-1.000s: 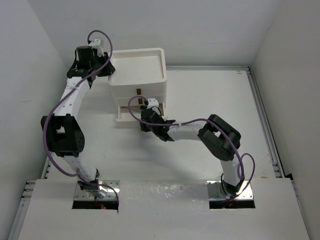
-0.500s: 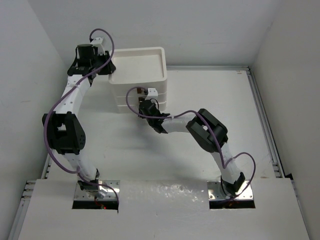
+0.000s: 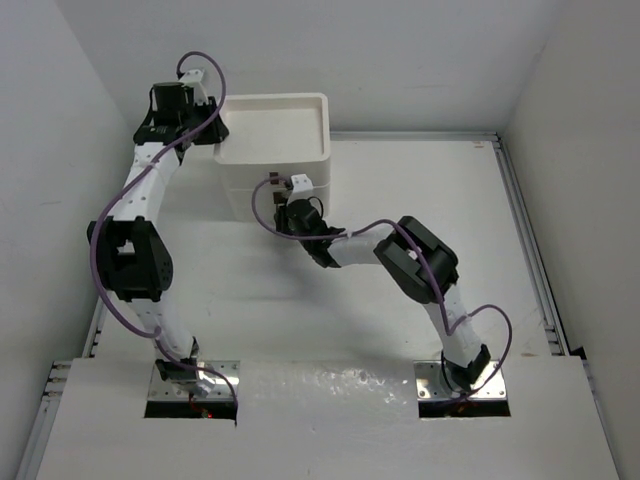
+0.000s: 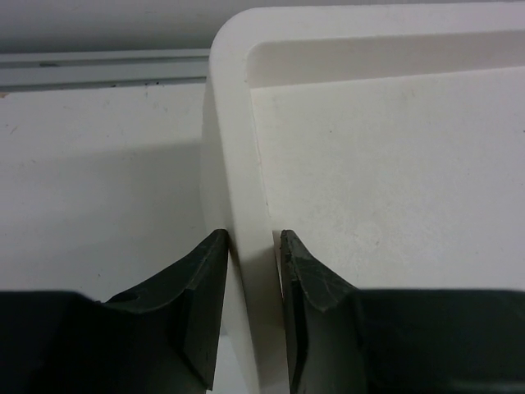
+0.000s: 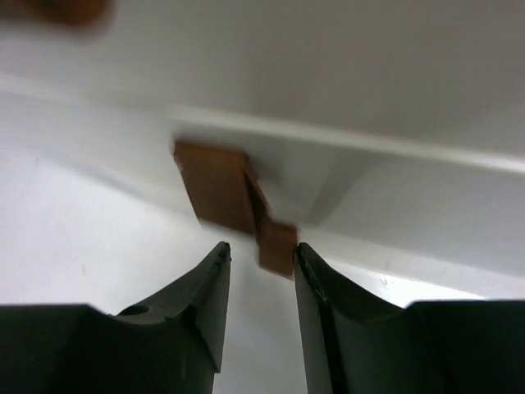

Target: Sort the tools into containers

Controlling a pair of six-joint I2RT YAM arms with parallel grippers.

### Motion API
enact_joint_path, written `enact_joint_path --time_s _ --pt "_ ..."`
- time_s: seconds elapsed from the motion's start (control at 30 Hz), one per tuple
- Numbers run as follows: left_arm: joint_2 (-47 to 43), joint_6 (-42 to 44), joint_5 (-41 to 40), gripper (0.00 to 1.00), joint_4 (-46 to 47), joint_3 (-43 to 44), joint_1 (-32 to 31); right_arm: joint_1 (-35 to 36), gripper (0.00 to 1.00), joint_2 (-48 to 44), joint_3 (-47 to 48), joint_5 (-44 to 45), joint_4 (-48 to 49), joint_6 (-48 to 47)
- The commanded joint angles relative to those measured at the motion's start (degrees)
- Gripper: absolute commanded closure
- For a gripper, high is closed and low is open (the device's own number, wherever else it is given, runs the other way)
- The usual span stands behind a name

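The white stacked container [image 3: 275, 130] stands at the back left; its shallow top tray [image 4: 369, 164] holds nothing. My left gripper [image 3: 208, 138] is shut on the tray's left rim [image 4: 234, 123], one finger on each side [image 4: 250, 240]. My right gripper [image 3: 292, 207] is at the container's front face, both drawers pushed in. In the right wrist view its jaws [image 5: 261, 250] stand slightly apart around the brown tab [image 5: 276, 246] of the lower drawer; the tab touches the right finger only. No screwdriver shows in any view.
White walls close in on the left, back and right. A metal rail [image 3: 528, 250] runs along the table's right edge and another along the back [image 4: 98, 70]. A second brown tab [image 5: 57, 8] shows blurred at the top of the right wrist view.
The lower drawer stood pulled out a second ago and is now flush with the container. My right gripper moved forward towards the container with it. The left gripper kept its hold on the rim.
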Motion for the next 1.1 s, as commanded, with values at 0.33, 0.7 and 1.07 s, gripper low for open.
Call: enact_joint_path --time_s 0.33,0.7,1.07 --pt "0.7 -2.1 -7.0 1.0 -1.3 0.5 9.9 -1.1 0.44 -41.7 -38.1 -7.8 0.3 -14.3" --pt "-5.6 -10.4 -9.9 1.0 6.8 -6.7 16.8 -13.6 0.38 -56.3 -41.0 -5.4 -23.3 -13.1" --pt "0.1 -5.8 -1.8 1.0 4.6 2.1 16.8 -18.6 0.34 -58.0 -39.8 -7.7 -27.8 -15.3"
